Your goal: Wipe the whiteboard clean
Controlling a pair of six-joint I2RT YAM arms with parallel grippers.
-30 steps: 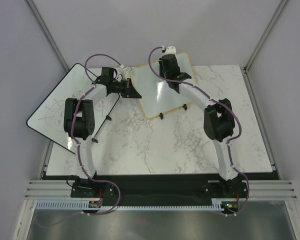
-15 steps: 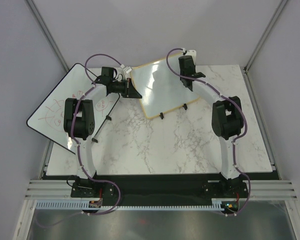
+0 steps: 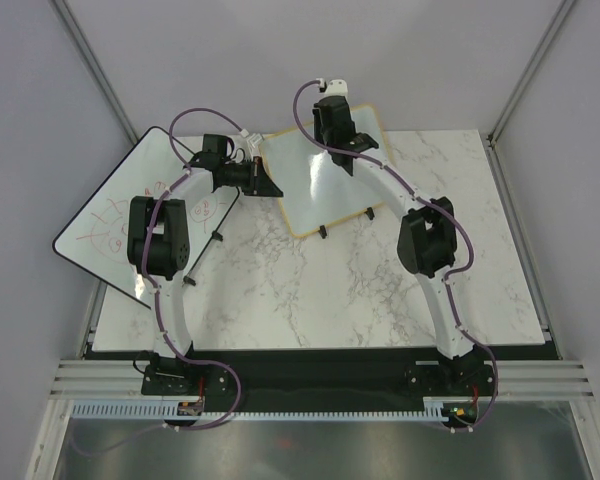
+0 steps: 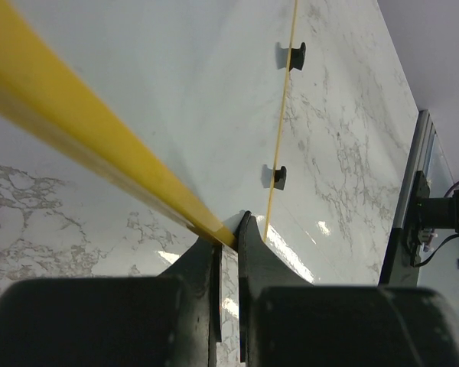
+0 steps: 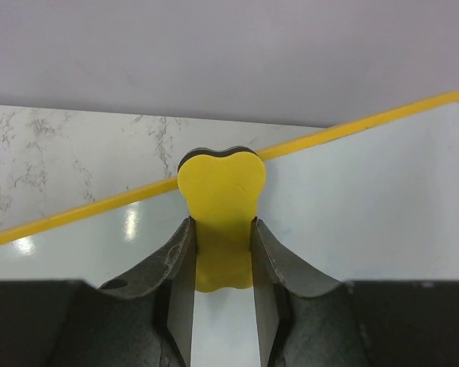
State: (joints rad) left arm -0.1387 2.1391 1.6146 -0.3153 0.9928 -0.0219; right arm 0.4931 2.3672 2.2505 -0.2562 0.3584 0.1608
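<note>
whiteboard (image 3: 315,205) | tan frame, rounded corners, two black feet | plain white face | far-centre of table (image 3: 380,300), skewed

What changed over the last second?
Right hand, gripping the yellow eraser, swung right across the whiteboard, then back left toward its far edge. Left hand stayed clamped on its frame; whiteboard roughly in place; nothing released.

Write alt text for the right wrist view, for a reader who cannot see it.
The right gripper is shut on a yellow eraser, held at the far edge of the whiteboard, whose white surface looks clean here. Beyond its yellow frame lie the marble table and a plain grey wall.
</note>
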